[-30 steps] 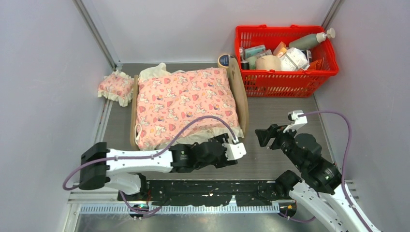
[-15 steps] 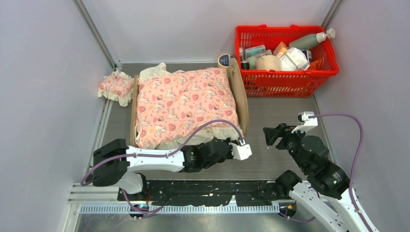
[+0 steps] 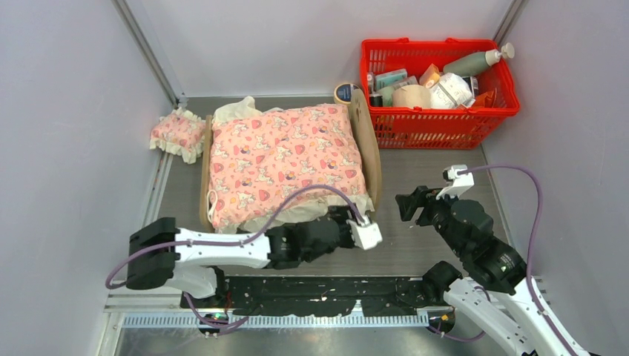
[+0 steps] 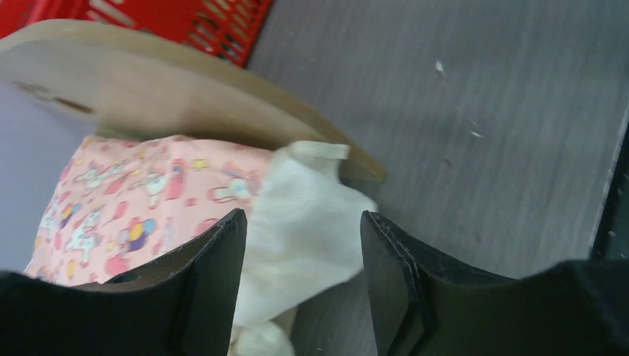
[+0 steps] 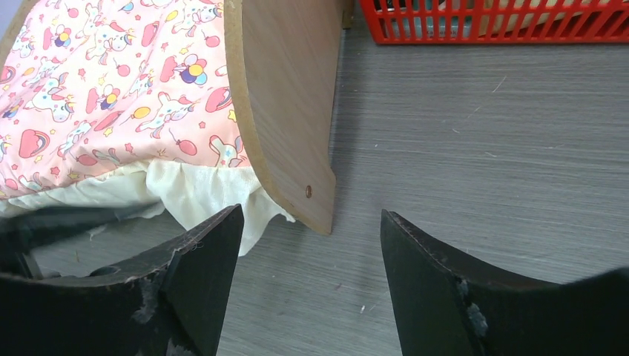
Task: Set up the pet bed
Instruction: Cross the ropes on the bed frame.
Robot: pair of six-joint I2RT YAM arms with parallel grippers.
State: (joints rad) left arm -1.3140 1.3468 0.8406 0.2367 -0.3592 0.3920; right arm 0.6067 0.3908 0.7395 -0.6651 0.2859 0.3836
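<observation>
The pet bed lies mid-table, its plywood headboard on the right. The pink patterned blanket covers it and hides the mattress. My left gripper is at the bed's near-right corner. In the left wrist view it is open, with the blanket's cream frill lying loose between the fingers, below the headboard. My right gripper is open and empty just right of that corner. In the right wrist view it faces the headboard's near end and the frill. The small pink pillow lies left of the bed.
A red basket full of toiletries stands at the back right, close behind the headboard, with a round tin beside it. Grey walls close in on both sides. Bare grey tabletop lies between the basket and my right gripper.
My right gripper swung right, then came back left toward the bed's near-right corner. My left arm shifted slightly along the bed's near edge. The blanket lies as before.
</observation>
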